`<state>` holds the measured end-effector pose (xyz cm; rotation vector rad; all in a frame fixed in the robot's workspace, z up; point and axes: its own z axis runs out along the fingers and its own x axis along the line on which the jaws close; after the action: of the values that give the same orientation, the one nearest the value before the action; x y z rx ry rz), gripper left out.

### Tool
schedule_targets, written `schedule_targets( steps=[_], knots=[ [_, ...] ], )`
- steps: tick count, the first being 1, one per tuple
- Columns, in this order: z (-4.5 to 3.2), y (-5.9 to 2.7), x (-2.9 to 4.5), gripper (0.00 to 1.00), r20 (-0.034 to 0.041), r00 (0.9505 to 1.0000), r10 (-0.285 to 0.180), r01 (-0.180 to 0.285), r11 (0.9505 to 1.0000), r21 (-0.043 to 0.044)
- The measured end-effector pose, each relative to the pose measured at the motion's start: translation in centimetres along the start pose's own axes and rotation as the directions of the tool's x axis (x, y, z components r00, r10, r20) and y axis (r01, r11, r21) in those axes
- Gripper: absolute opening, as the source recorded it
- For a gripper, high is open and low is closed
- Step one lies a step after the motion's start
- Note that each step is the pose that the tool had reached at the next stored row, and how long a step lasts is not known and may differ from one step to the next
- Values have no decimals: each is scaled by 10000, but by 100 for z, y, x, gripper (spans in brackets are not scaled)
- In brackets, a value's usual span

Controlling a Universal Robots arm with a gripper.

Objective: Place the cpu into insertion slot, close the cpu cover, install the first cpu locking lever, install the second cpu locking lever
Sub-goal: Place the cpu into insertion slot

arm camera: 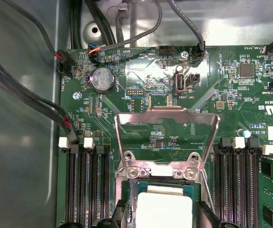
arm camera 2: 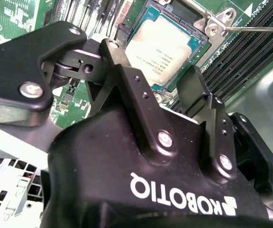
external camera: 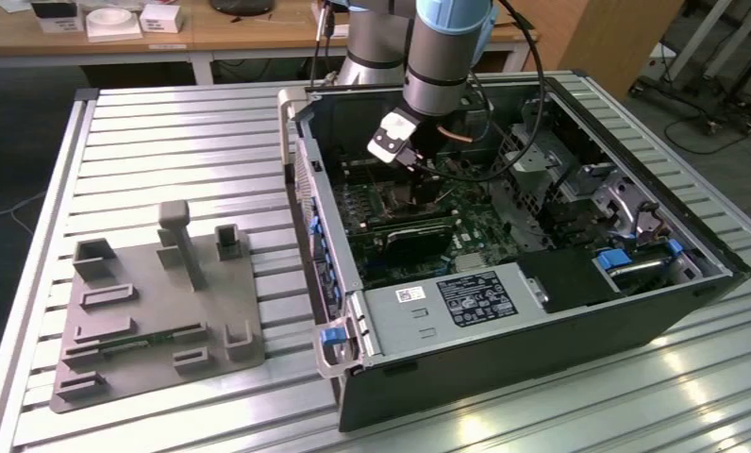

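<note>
Tool [arm camera 2: 151, 64] partly open, empty, over cpu [arm camera 2: 167, 47] seated in insertion slot [arm camera 2: 204, 21]; cpu cover [arm camera: 167, 113] raised.

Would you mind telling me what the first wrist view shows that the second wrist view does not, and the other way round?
The first wrist view adds the cpu cover swung up open, the round coin battery and the cables along the board's edge. The second wrist view adds the black body of the hand, its fingers apart, and a thin metal lever by the socket corner. Both show the cpu lying in the insertion slot with memory slots on each side.
</note>
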<state>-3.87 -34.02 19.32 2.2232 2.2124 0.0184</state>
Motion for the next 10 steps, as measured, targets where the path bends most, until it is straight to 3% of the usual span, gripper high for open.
schedule_targets(
  steps=[10],
  knots=[
    [0,0,0,66,-4,10000,0,0,10000,1]
  ],
)
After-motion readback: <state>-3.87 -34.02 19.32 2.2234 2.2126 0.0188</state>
